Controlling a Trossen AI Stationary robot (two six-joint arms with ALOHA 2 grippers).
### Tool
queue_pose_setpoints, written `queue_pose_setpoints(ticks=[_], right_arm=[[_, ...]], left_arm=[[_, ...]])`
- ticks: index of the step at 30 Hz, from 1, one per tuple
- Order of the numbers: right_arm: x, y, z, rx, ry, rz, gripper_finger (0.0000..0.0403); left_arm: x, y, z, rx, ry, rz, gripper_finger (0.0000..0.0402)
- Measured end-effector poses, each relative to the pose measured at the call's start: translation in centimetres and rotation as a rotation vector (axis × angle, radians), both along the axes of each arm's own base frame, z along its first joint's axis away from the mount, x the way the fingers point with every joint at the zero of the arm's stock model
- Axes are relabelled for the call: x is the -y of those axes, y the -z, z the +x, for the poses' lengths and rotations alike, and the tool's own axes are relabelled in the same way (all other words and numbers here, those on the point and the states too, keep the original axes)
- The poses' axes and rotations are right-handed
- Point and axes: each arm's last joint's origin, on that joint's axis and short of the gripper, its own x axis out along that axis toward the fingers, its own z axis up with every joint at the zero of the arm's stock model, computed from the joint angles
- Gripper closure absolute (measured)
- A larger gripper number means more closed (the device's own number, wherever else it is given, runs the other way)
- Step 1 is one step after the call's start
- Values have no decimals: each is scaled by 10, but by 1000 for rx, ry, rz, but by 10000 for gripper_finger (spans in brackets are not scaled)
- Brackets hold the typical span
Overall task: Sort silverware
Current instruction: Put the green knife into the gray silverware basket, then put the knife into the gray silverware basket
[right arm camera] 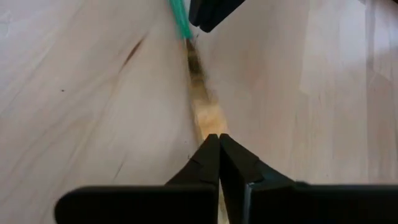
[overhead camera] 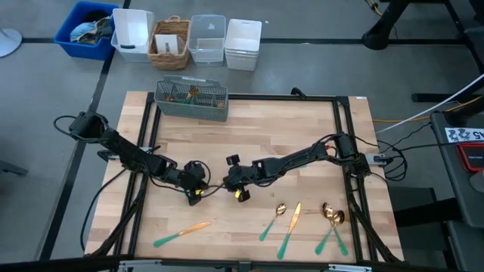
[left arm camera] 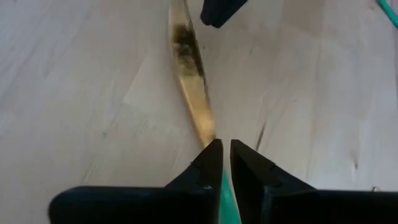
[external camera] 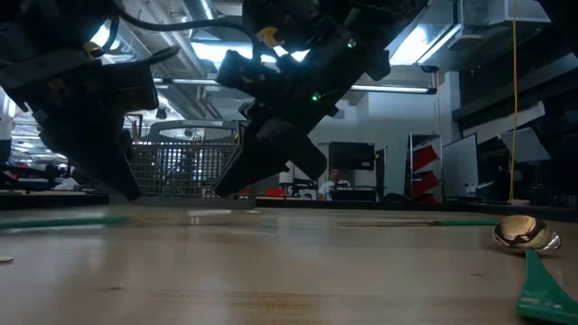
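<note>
1. High view, left side: my left pincer [overhead camera: 198, 190] is shut and empty near the teal handle of a gold-bladed knife [left arm camera: 189, 74] lying on the worktop.
2. Centre: my right pincer [overhead camera: 236, 189] is shut and empty near the blade end of that knife.
3. I'd grasp the knife gently before lifting toward the mesh caddy [overhead camera: 192, 99].
4. Right: the remaining silverware [overhead camera: 302, 221] lies near the front edge.

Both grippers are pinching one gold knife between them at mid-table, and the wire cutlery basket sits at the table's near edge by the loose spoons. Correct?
No. In the high view the wire basket sits at the table's far edge, away from the loose spoons near the front. The rest is wrong too: the left gripper is empty near the knife's green handle and the right gripper is empty near its gold blade.
</note>
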Motion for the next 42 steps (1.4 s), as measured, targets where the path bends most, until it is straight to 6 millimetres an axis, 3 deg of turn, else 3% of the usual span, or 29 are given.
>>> queue_pose_setpoints(ticks=[11,24,31,42], right_arm=[[0,0,0,-2,2,1,395],[0,1,-1,-10,5,2,375],[9,3,-4,-80,68,-37,374],[22,-23,-6,-277,182,-153,374]], left_arm=[[0,0,0,-1,10,11,377],[11,1,-5,-7,134,69,255],[14,10,-5,-45,166,111,249],[14,28,-3,-117,129,146,262]])
